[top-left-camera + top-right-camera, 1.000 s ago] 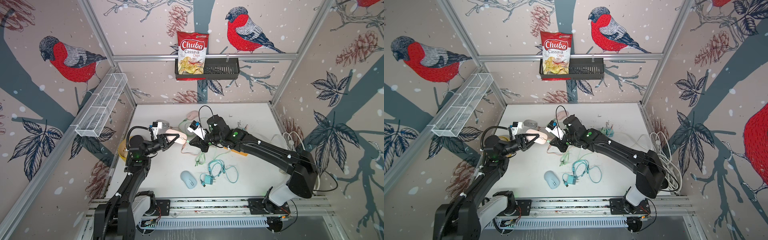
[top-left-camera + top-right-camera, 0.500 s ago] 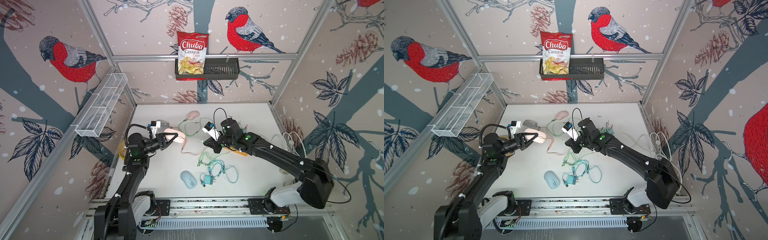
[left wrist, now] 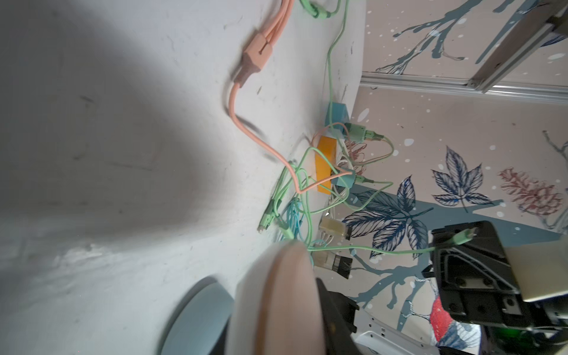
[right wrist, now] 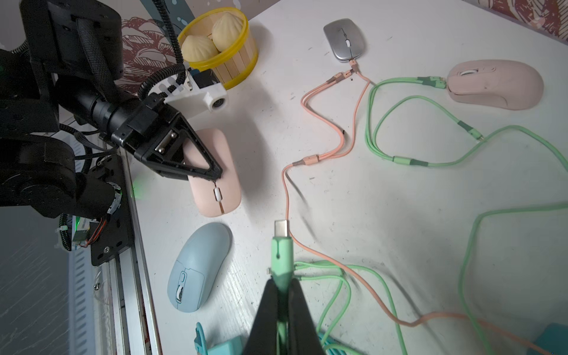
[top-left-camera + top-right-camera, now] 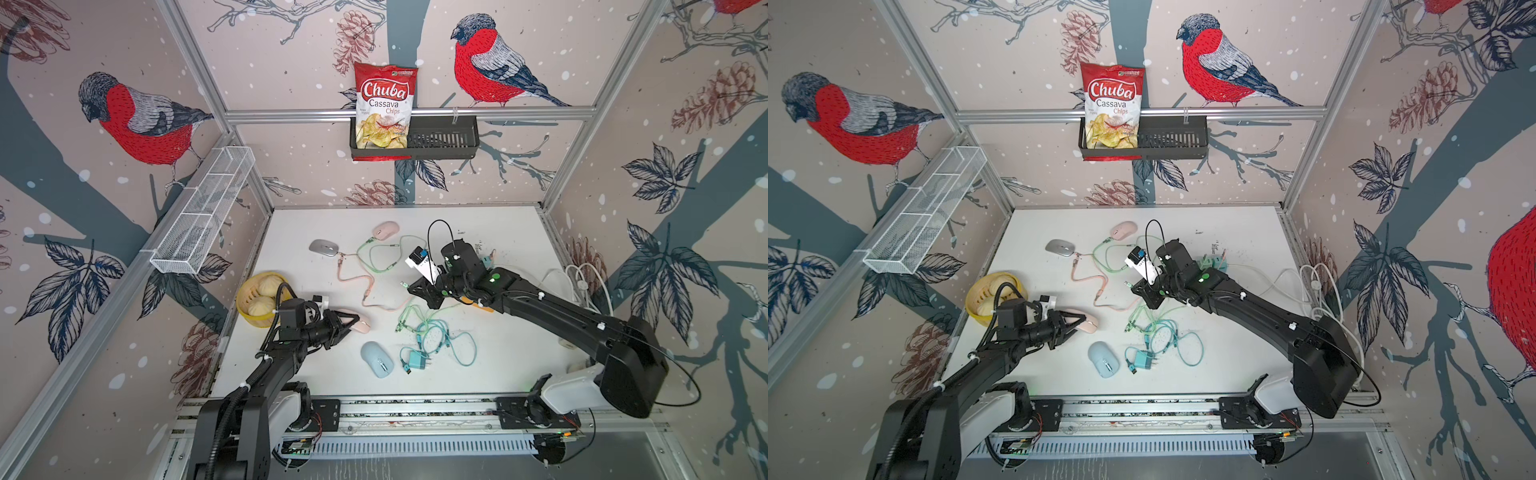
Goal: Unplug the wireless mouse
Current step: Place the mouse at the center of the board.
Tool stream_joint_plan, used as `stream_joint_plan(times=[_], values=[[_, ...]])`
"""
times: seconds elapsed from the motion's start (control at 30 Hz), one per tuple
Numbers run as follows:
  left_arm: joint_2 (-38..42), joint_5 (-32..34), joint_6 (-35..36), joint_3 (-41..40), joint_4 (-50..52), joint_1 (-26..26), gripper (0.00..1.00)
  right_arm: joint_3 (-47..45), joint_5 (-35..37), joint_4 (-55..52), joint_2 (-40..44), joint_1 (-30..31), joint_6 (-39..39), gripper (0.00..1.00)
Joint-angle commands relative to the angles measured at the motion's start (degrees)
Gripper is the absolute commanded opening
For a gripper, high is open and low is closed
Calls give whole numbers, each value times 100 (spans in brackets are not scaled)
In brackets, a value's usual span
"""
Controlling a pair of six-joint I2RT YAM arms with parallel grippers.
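Since a second ago our left gripper [image 5: 353,322], clamped on the pink mouse [image 5: 364,327], moved down; our right gripper [image 4: 281,284] pinches the freed green plug [image 4: 280,249] (unplugged, we judge; only release remains).

In the left wrist view the pink mouse [image 3: 282,301] was blurred and cut off. The left fingers [image 4: 190,174] hid its rear.

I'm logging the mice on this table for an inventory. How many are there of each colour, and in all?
Pink: 2, the flat pink mouse and the rounded pink mouse
Silver: 1, the silver mouse
Blue: 1, the blue mouse
Total: 4
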State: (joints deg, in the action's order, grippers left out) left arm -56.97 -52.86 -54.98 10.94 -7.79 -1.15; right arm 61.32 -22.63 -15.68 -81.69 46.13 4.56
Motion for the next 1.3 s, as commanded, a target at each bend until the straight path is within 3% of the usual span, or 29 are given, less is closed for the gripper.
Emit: stream_joint_plan(times=[0.0,0.17,0.2,0.23,0.33,0.53,0.73,0.83,0.9,1.0,1.07,1.13,1.27], values=[[258,956,275,-28,579,70,0,3,-4,221,21,22,-36,0],[398,1311,187,-171,555,64,0,-15,74,181,66,84,-18,0],[376,1306,202,-167,559,70,5,-28,110,171,74,105,-16,0],[363,1296,207,-156,573,70,17,-24,146,163,93,110,-16,0],[377,1423,232,-63,892,71,96,-24,194,144,96,125,-7,0],[1090,1843,32,66,1668,58,97,36,284,83,82,189,1,0],[2395,2231,-412,531,2832,-9,97,113,329,34,51,332,-12,0],[3035,1524,-867,506,1490,30,88,90,47,253,66,374,-149,0],[2939,1112,-1304,286,-143,228,83,108,-344,495,34,381,-360,0],[2645,1029,-1852,59,-2297,642,81,106,-982,1007,-6,420,-741,0],[2291,1060,-1774,209,-3076,1036,79,133,-1207,1302,-57,437,-1033,0],[1863,1112,-1348,579,-3158,1548,76,223,-1272,1476,-152,441,-1302,0],[1028,1484,-84,1471,-2272,2628,65,484,-1124,1597,-359,441,-1754,0]])
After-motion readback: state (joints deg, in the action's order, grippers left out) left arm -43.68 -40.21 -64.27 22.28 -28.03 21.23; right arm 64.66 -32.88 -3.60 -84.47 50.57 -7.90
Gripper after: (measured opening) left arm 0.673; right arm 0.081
